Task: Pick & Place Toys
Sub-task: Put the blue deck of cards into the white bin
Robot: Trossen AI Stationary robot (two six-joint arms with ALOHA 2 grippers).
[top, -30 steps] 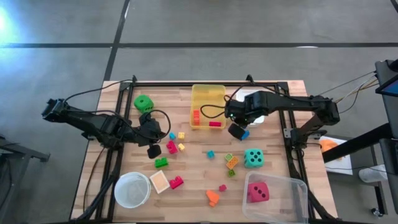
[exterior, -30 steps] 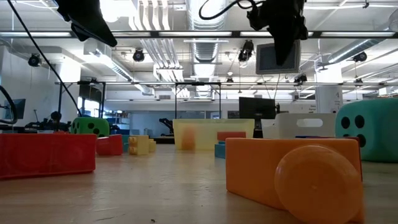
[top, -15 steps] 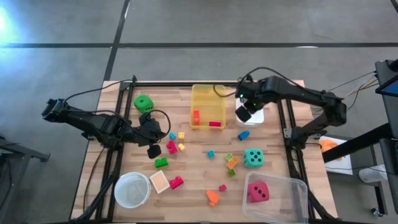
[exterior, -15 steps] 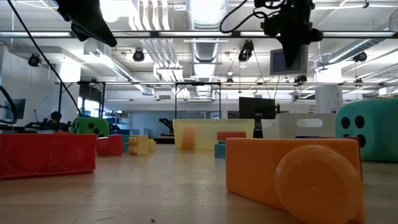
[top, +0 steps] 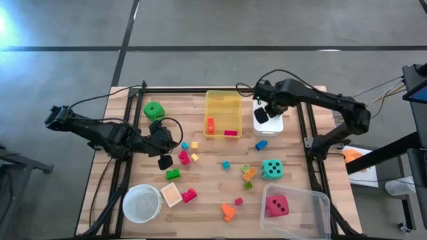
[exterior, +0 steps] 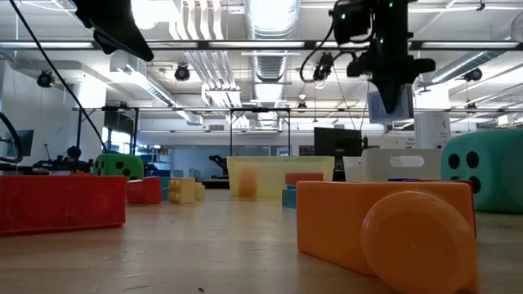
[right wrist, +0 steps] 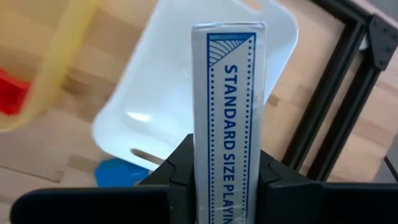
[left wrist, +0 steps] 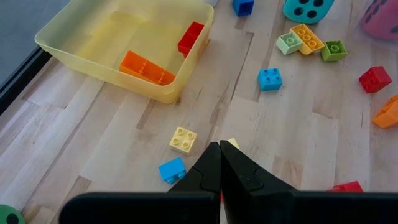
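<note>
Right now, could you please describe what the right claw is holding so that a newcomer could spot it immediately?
Find the yellow bin at the table's far edge; the white bin sits just to its right. Above that, the right claw is shut on a card box: slim and flat, white with blue lettering, unlike the chunky coloured blocks on the table.

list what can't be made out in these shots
- Card box in the right gripper: the right wrist view's bottom edge cuts its print off after "STANDARD SIZE PLAYIN".
- White bin: in the high view the right gripper covers part of it, so its contents are unclear.
- Low view: the orange block up close fills the foreground and hides the toys behind it.
</note>
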